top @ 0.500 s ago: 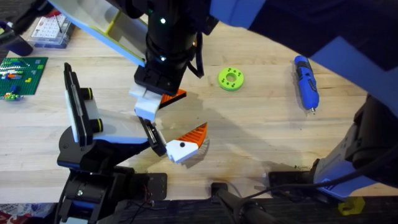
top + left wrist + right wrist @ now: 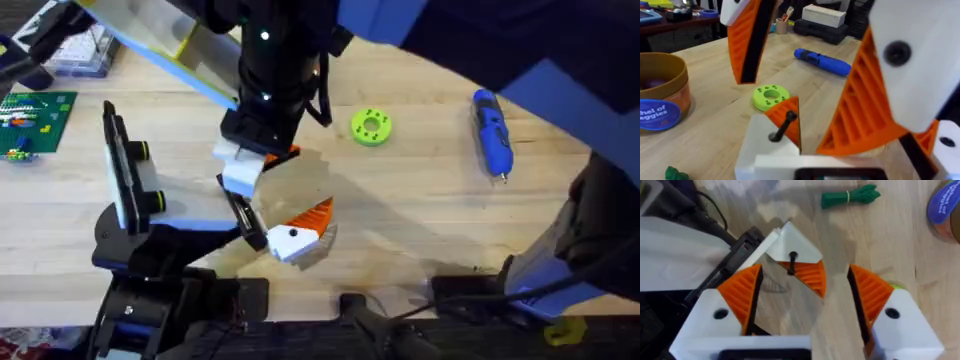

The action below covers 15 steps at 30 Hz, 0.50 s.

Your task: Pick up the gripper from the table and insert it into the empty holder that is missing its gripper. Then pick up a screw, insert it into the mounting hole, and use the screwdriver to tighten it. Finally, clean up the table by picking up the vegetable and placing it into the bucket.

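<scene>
Between the spread fingers of the right gripper (image 2: 805, 275) the gripper piece (image 2: 795, 250) is seen; the jaws are open and nothing is gripped. Each finger (image 2: 722, 312) is a white plastic wedge with a black dot and an orange ribbed pad. The left gripper (image 2: 840, 162) is open.

The gripper piece is made to the same pattern: a white wedge with an orange ribbed, leaf-like pad. It is set against the end of the holder (image 2: 740, 255), a small black bracket carried on a white curved arm. A black screw (image 2: 792, 262) stands in the white face of the piece. In the overhead view the piece lies just below the right gripper, at the bracket tip.

Beyond the piece, a lime-green ring (image 2: 371, 126) with small holes lies flat on the table (image 2: 420, 220), which is made of pale planks with visible grain. Farther right, the screwdriver (image 2: 492, 130) lies well apart from the ring; it is blue and pen-shaped, with black bands and a thin silver tip.

The bucket (image 2: 660, 95) is a round orange-brown cup. On its blue label band part of the white writing can be read: "hel of" over "eggies". The vegetable (image 2: 850, 195), dark green and slender, lies on the table near the bucket.

A flat upright black plate (image 2: 122, 170) with yellow-ringed knobs stands left of the holder.
</scene>
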### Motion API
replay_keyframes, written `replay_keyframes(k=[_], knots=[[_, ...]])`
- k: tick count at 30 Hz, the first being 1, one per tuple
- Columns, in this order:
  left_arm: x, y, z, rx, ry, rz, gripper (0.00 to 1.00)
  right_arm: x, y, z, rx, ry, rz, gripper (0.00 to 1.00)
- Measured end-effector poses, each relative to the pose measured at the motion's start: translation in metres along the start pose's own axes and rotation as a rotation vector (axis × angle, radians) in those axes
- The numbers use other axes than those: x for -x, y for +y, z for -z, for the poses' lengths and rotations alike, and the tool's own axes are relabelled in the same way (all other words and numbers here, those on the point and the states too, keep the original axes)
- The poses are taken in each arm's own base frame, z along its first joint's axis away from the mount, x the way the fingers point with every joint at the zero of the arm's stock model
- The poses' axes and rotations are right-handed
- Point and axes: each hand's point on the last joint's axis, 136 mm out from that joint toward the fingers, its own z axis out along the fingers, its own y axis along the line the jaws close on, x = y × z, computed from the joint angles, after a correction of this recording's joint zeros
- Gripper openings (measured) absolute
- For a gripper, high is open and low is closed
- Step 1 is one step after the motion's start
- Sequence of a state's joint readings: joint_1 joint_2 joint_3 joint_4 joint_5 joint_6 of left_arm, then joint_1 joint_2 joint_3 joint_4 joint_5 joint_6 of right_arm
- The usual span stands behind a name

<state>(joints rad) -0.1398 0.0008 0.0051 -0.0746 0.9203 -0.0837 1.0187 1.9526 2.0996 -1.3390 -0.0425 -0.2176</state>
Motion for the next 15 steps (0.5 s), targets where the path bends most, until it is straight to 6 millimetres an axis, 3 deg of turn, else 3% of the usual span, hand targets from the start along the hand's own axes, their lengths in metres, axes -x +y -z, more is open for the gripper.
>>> replay_keyframes(k=[8,15], knots=[[0.0,0.0,0.0,0.0,0.0,0.0,0.986,-0.006,0.002,0.003,0.004,0.017,-0.001,0.964],[0.0,0.0,0.0,0.0,0.0,0.0,0.986,-0.01,0.006,0.029,0.003,-0.027,0.002,0.964]])
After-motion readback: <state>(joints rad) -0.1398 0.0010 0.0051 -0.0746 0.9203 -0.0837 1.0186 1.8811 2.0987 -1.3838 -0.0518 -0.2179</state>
